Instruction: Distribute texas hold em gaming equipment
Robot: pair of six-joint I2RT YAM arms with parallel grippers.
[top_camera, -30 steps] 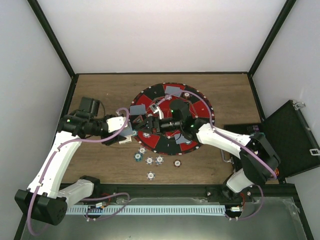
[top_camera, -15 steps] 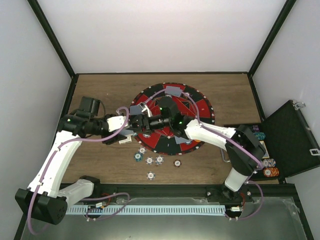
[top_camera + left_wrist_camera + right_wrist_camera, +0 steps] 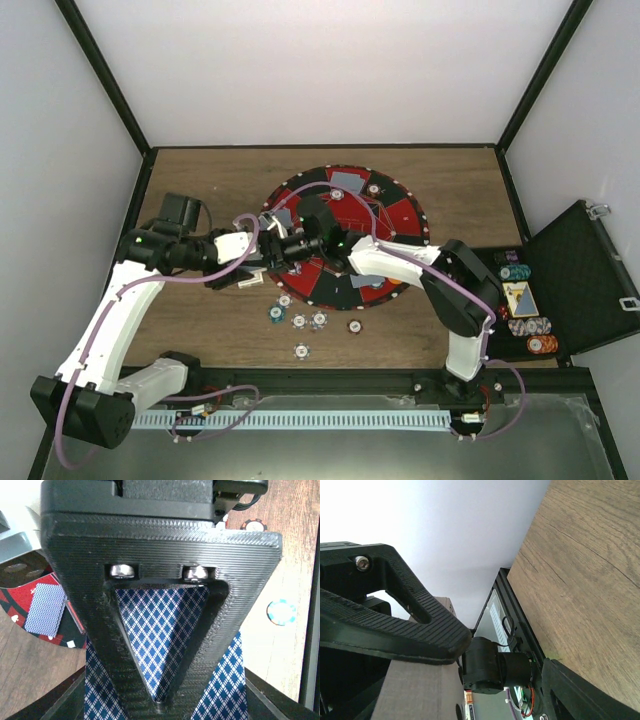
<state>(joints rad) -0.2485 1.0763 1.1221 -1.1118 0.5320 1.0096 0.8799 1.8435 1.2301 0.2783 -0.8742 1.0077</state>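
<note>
My left gripper (image 3: pixel 256 266) hovers at the mat's left edge, shut on a stack of playing cards (image 3: pixel 160 630) with blue diamond backs. My right gripper (image 3: pixel 274 243) reaches across the mat to just beside it; in the right wrist view its fingers (image 3: pixel 507 655) stand wide apart, and a grey blurred surface lies under the upper finger. Single cards lie on the mat (image 3: pixel 349 181) (image 3: pixel 283 216), one showing in the left wrist view (image 3: pixel 45 607). Loose chips sit on the wood below the mat: teal (image 3: pixel 275 313), white (image 3: pixel 299 321), maroon (image 3: pixel 354 325).
The round red-and-black mat (image 3: pixel 405 212) carries a few chips (image 3: pixel 373 189). The open black case (image 3: pixel 585 270) at the right holds chip stacks (image 3: pixel 515 272) and cards. The right arm spans the mat. Black frame rails border the table.
My right arm has swung left across the mat, bringing its gripper up against the left gripper and uncovering the case's contents. The left arm has stayed put with its cards.
</note>
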